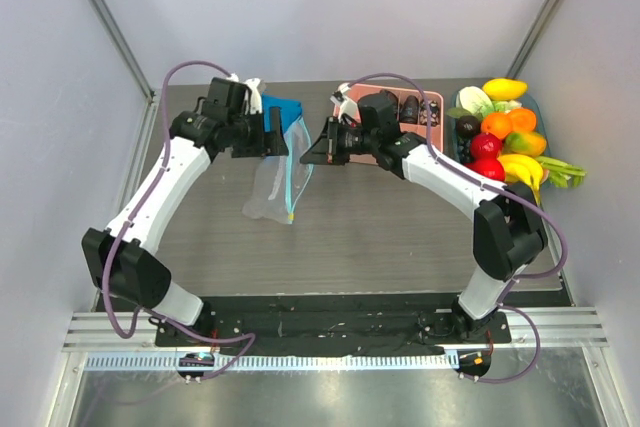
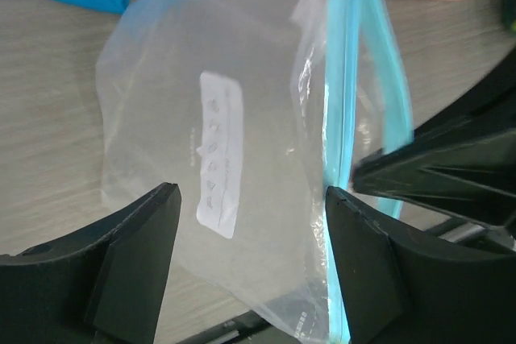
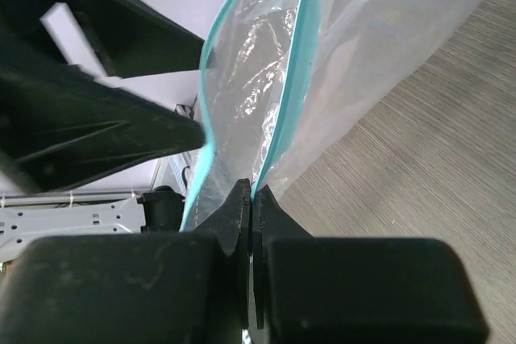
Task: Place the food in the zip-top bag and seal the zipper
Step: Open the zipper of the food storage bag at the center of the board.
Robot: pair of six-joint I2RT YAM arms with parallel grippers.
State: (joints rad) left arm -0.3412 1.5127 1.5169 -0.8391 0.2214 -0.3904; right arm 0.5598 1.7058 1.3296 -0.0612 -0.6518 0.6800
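The clear zip-top bag [image 1: 272, 192] hangs above the table between my two grippers, white label [image 2: 219, 151] facing the left wrist camera. Its teal zipper [image 2: 343, 142] stands apart, so the mouth is open. My right gripper [image 3: 251, 196] is shut on one teal zipper [image 3: 290, 78] edge near its middle. My left gripper [image 2: 250, 263] is open, and the bag [image 2: 242, 118] hangs just beyond the gap between its fingers, which do not pinch it. The food [image 1: 500, 142], with bananas [image 1: 525, 169] and an orange [image 1: 497, 125], lies piled at the back right, far from both grippers.
A pink tray [image 1: 432, 99] with dark items sits behind the right gripper [image 1: 308, 150]. A folded blue cloth [image 1: 283, 107] lies behind the left gripper [image 1: 278, 137]. The food rests in a teal dish [image 1: 532, 104] against the right wall. Grey walls close in both sides.
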